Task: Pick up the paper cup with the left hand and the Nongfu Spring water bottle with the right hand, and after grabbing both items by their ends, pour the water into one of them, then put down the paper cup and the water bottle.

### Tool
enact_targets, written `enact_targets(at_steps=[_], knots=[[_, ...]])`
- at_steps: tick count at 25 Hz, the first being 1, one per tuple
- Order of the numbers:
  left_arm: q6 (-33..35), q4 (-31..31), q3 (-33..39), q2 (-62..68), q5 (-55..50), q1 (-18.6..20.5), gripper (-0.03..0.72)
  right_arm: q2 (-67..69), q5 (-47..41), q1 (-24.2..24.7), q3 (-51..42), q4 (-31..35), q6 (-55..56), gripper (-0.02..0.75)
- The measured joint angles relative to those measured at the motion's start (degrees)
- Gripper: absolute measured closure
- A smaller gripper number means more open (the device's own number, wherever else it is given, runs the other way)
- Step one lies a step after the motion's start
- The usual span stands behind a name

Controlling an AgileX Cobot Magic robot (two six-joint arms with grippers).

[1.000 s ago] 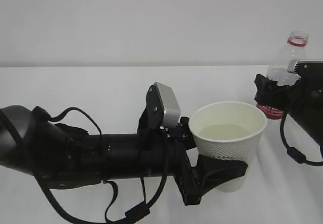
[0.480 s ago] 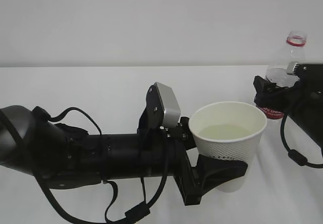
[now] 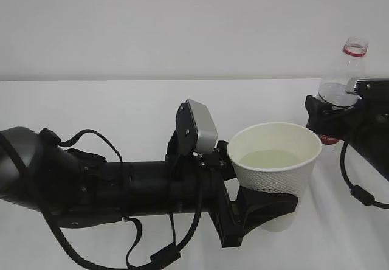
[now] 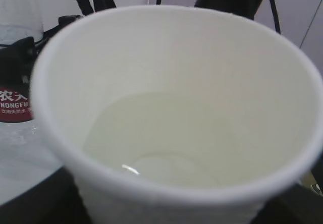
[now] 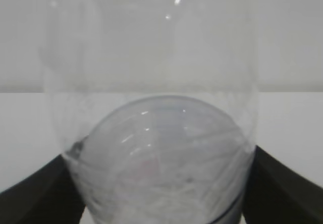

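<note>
The white dimpled paper cup (image 3: 276,182) stands upright with my left gripper (image 3: 270,208) shut on its lower part, the black fingers (image 3: 261,204) wrapping its base. Pale water (image 3: 271,159) fills the cup partway; from the left wrist the water (image 4: 161,138) shows inside the cup (image 4: 171,52). At the right edge the clear Nongfu Spring water bottle (image 3: 341,78) stands upright, red neck ring on top, with my right gripper (image 3: 331,113) open around its body. From the right wrist the bottle (image 5: 151,82) fills the frame between dark fingers (image 5: 35,193).
A white table (image 3: 121,106) runs back to a plain white wall. My left arm (image 3: 109,188) with loose black cables lies across the lower left. A cable loop (image 3: 355,188) hangs under the right arm. The bottle's red label (image 4: 14,100) shows behind the cup.
The right gripper has shifted slightly with the bottle, and now covers most of its red label. The cup and left arm have not moved.
</note>
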State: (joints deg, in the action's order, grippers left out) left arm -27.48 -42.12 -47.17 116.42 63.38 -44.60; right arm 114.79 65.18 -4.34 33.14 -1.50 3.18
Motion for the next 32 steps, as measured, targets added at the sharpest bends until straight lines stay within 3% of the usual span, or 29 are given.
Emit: enact_targets(at_steps=[19, 32], knots=[[0.00, 0.00, 0.00, 0.00, 0.00, 0.00, 0.145, -5.97, 0.21, 0.00, -10.36, -0.58, 2.13, 0.106], [0.00, 0.00, 0.00, 0.00, 0.09, 0.00, 0.145, -17.49, 0.28, 0.00, -22.20, -5.66, 10.69, 0.108]])
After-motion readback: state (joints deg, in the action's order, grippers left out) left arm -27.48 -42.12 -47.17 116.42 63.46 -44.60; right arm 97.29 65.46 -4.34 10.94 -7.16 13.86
